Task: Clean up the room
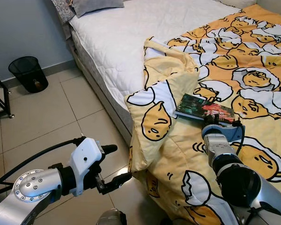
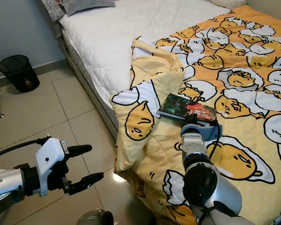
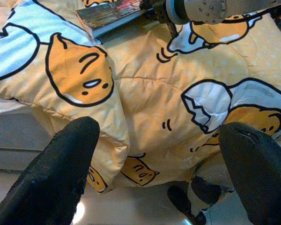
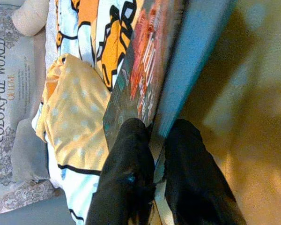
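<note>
Right gripper clamping book on blanket, wastebasket by wall

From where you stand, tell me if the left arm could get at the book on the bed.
Probably not as things stand. The left gripper hovers open over the floor tiles beside the bed, and the book lies further in on the yellow quilt, already pinched at its edge by the right gripper.
</note>
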`<state>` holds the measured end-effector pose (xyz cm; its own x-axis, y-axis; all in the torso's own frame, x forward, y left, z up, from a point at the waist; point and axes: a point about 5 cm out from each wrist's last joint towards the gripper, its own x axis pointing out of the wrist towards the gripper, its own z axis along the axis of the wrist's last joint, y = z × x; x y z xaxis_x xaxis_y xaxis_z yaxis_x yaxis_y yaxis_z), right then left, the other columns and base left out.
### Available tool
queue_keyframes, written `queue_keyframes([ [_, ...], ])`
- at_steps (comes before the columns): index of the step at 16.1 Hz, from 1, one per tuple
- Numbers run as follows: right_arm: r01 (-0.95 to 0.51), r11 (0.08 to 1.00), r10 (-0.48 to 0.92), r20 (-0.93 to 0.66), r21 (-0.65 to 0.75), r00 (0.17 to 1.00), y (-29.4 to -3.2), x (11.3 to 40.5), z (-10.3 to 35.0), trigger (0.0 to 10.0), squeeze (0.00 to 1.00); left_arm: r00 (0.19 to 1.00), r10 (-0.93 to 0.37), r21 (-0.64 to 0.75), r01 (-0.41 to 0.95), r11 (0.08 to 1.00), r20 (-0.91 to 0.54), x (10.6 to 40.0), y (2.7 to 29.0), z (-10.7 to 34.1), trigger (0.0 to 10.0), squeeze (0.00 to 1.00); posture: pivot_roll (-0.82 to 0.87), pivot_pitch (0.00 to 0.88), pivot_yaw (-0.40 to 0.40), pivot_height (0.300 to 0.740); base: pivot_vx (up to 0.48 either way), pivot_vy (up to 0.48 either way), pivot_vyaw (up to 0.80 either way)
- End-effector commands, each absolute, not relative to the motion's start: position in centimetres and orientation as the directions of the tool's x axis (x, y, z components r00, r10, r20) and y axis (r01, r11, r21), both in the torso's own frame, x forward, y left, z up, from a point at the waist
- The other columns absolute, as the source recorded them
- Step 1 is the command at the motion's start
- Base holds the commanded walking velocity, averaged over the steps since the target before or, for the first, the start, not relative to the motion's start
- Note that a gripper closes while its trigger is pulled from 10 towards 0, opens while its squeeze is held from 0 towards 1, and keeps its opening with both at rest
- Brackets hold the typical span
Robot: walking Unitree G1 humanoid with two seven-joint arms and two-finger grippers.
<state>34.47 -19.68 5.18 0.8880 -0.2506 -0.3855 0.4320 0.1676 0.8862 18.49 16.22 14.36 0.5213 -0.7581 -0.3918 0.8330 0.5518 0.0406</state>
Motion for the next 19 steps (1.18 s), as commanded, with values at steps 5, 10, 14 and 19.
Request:
queue_keyframes([
  [5, 0.414, 0.191, -0.254, -0.363, 0.890, 0.897, -19.9, 35.1, 6.2, 0.0, 0.00, 0.517, -0.766, 0.045, 0.838, 0.544, -0.383, 18.5, 15.7, 14.1, 10.0, 1.00, 0.16, 0.051, 0.008, 0.740, 0.000, 0.000, 0.00],
  [10, 0.324, 0.385, -0.113, -0.305, 0.864, 0.946, -20.0, 35.4, 6.7, 0.0, 0.00, 0.552, -0.763, 0.034, 0.817, 0.575, -0.336, 18.8, 15.0, 13.8, 10.0, 1.00, 0.09, 0.006, -0.002, 0.740, 0.000, 0.000, 0.00],
  [14, 0.340, 0.346, -0.008, -0.360, 0.874, 0.933, -22.5, 33.4, 5.1, 0.0, 0.00, 0.551, -0.771, 0.041, 0.821, 0.570, -0.319, 19.5, 14.9, 13.9, 10.0, 1.00, 0.05, 0.000, 0.002, 0.740, 0.000, 0.000, 0.00],
  [19, 0.340, 0.346, -0.008, -0.360, 0.874, 0.933, -22.5, 33.4, 5.1, 0.0, 0.00, 0.551, -0.771, 0.041, 0.821, 0.570, -0.319, 19.5, 14.9, 13.9, 10.0, 1.00, 0.05, 0.000, 0.002, 0.740, 0.000, 0.000, 0.00],
])
